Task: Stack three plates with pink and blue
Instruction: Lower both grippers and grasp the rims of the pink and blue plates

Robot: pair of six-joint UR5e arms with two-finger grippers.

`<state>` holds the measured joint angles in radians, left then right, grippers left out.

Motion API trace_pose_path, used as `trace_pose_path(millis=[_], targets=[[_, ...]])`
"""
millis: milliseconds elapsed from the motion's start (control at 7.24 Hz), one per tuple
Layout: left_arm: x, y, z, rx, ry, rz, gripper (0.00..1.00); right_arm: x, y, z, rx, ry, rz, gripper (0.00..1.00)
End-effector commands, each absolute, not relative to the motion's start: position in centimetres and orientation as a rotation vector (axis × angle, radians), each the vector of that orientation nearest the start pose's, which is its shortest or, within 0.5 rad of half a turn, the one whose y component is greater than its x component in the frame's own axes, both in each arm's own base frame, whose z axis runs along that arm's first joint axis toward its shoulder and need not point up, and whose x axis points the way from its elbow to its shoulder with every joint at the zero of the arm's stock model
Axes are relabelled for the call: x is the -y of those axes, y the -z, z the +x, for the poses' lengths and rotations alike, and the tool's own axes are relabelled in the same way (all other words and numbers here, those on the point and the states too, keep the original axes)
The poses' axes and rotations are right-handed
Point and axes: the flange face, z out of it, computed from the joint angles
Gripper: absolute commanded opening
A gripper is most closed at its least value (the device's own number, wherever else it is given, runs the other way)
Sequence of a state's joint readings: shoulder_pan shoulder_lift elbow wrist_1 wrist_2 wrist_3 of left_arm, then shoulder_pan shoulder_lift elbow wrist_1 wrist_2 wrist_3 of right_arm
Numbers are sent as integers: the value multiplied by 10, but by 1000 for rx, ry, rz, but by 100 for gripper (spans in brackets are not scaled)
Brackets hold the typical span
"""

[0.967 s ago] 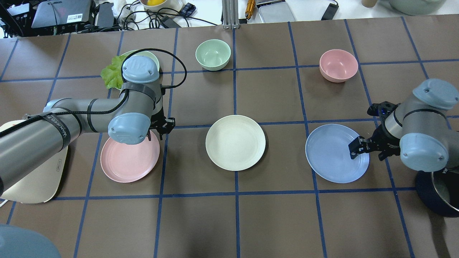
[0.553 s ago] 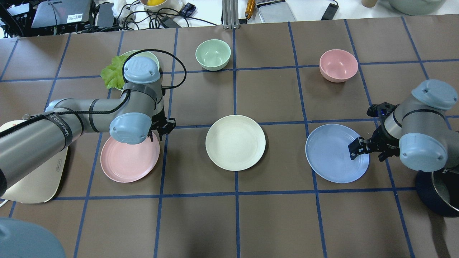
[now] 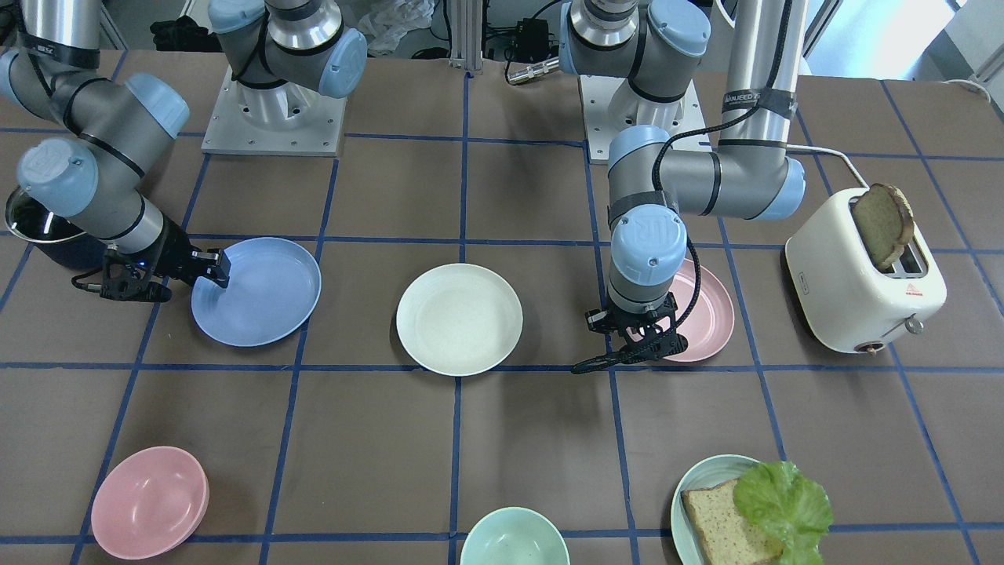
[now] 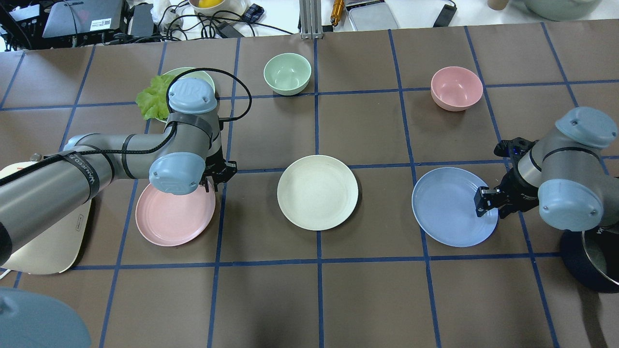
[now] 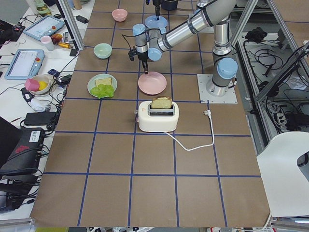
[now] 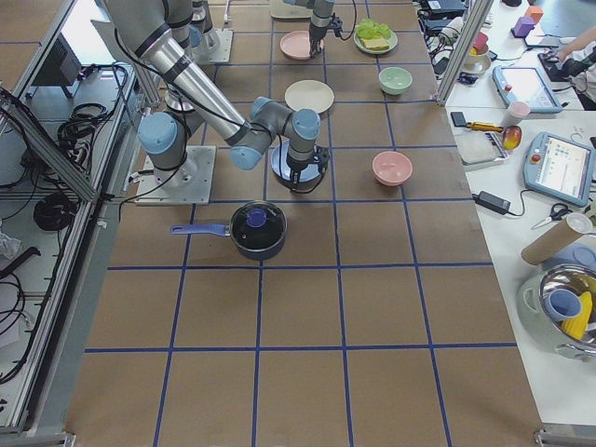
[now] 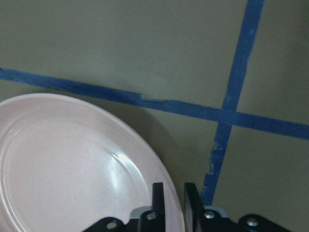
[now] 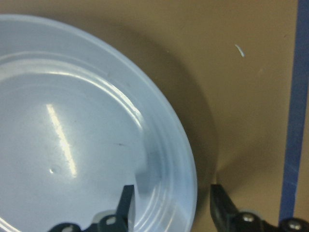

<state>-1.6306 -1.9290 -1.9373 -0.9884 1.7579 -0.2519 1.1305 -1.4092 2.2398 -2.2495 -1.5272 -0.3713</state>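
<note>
The cream-white plate (image 4: 317, 192) lies at the table's middle. The pale pink plate (image 4: 169, 217) lies to its left and the light blue plate (image 4: 447, 208) to its right. All three lie flat and apart. My left gripper (image 4: 213, 180) is down at the pink plate's far right rim. In the left wrist view my left gripper (image 7: 174, 195) has its jaws drawn close on the pink plate's (image 7: 72, 164) rim. My right gripper (image 4: 486, 199) is open. In the right wrist view it (image 8: 171, 198) straddles the blue plate's (image 8: 63, 135) right rim.
A pink bowl (image 4: 456, 88) and a green bowl (image 4: 287, 72) stand at the far side. A teal plate with bread and lettuce (image 3: 745, 510) is beyond the left arm. A toaster (image 3: 863, 275) stands at the left. A dark pot (image 4: 592, 261) stands by the right arm.
My left gripper has come down a little onto the pink plate's rim. My right gripper has stayed at the blue plate's rim. The plates have not moved.
</note>
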Motion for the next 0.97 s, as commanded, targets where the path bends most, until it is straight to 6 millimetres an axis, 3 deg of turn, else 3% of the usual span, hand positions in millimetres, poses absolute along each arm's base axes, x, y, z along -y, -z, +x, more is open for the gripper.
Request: trace_pose_path(millis=[0, 138, 276, 553, 829], targets=[[520, -184, -146, -2918, -177, -264, 27, 435, -179, -53, -3033, -188, 110, 20], [520, -183, -146, -2918, -180, -262, 26, 435, -178, -53, -3032, -190, 110, 6], [520, -183, -146, -2915, -179, -257, 20, 435, -179, -53, -3034, -189, 107, 0], [521, -185, -145, -2909, -174, -240, 0, 435, -181, -53, -3036, -182, 107, 0], [520, -191, -146, -2907, -169, -238, 0, 435, -185, -53, -3040, -172, 107, 0]])
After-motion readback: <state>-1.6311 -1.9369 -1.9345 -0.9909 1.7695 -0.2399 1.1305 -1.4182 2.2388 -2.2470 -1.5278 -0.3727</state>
